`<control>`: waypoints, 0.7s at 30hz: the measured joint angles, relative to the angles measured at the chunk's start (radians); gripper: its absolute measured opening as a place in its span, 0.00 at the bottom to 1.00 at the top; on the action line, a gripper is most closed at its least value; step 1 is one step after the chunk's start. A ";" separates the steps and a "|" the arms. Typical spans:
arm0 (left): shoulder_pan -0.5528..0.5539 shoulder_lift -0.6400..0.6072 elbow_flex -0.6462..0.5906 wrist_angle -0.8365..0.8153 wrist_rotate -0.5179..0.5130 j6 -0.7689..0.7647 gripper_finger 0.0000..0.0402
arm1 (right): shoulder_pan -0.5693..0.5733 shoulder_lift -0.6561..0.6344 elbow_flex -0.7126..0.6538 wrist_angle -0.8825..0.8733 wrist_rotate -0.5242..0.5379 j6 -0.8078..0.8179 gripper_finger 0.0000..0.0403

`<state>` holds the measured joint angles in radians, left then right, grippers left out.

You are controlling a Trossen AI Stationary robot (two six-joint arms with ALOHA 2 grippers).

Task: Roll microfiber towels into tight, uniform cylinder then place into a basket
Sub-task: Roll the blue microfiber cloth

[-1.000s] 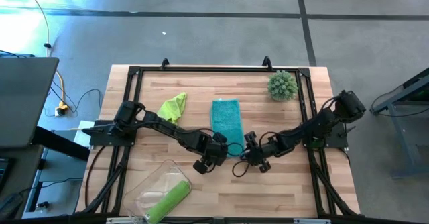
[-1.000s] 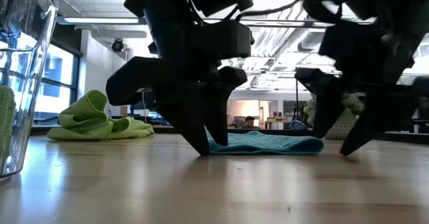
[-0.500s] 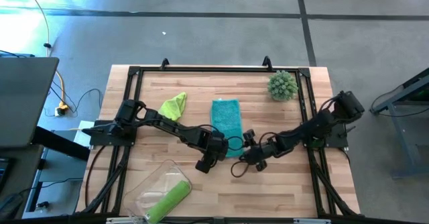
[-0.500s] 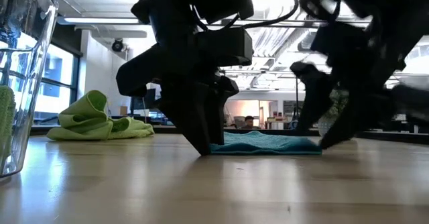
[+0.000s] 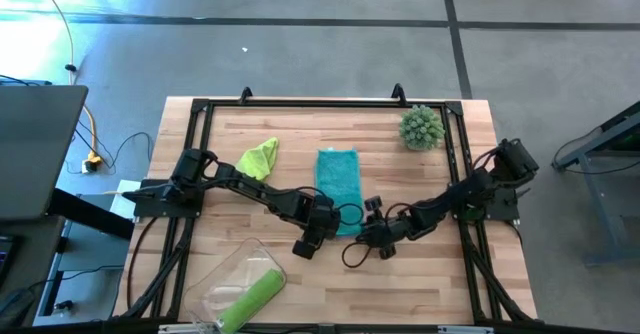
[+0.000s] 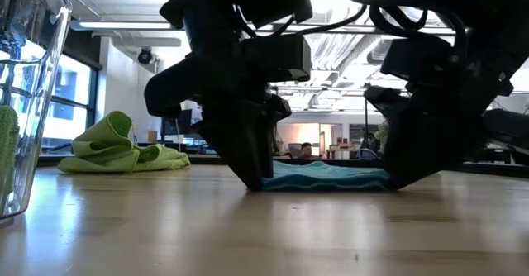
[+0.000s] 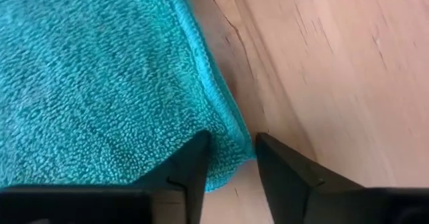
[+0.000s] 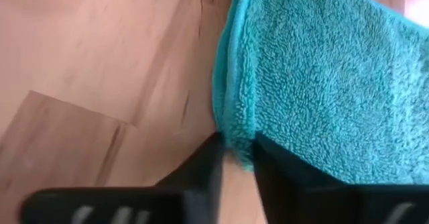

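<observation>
Left hand (image 5: 322, 227) and right hand (image 5: 368, 236) are each closing on a near corner of the teal towel (image 5: 338, 173) as I am watching, its long axis running toward 12 o'clock, mid-bench (image 5: 440, 274), ready for rolling.

Both claws low — left (image 7: 228, 157), right (image 8: 236, 158).

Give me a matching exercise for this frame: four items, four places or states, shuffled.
Items:
1. teal towel
2. rolled green towel
3. crumpled green towel
4. spiky ball

Places or states:
A. inside the basket
B. far right corner of the table
C. flat at mid-table, a gripper at each near corner
D. loose heap, far left of the teal one

Pairs: 1-C, 2-A, 3-D, 4-B
</observation>
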<state>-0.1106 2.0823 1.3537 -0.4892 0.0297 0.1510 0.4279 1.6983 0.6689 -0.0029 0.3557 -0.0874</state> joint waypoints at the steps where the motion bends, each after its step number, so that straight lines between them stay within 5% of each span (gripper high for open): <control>1: -0.001 0.000 0.000 0.001 -0.001 -0.004 0.25 | 0.002 0.000 0.000 -0.001 0.000 0.014 0.13; 5: -0.010 -0.005 0.010 -0.001 -0.012 -0.028 0.14 | -0.003 -0.019 -0.001 -0.004 -0.032 0.063 0.02; 11: -0.023 -0.017 0.044 -0.020 -0.034 -0.047 0.02 | -0.034 -0.075 -0.006 -0.017 -0.088 0.183 0.05; 21: -0.029 -0.056 0.050 -0.039 -0.052 -0.173 0.02 | -0.119 -0.146 -0.005 0.018 -0.256 0.454 0.01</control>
<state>-0.1394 2.0262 1.4033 -0.5279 -0.0220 -0.0223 0.3090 1.5524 0.6640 0.0150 0.1000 0.3670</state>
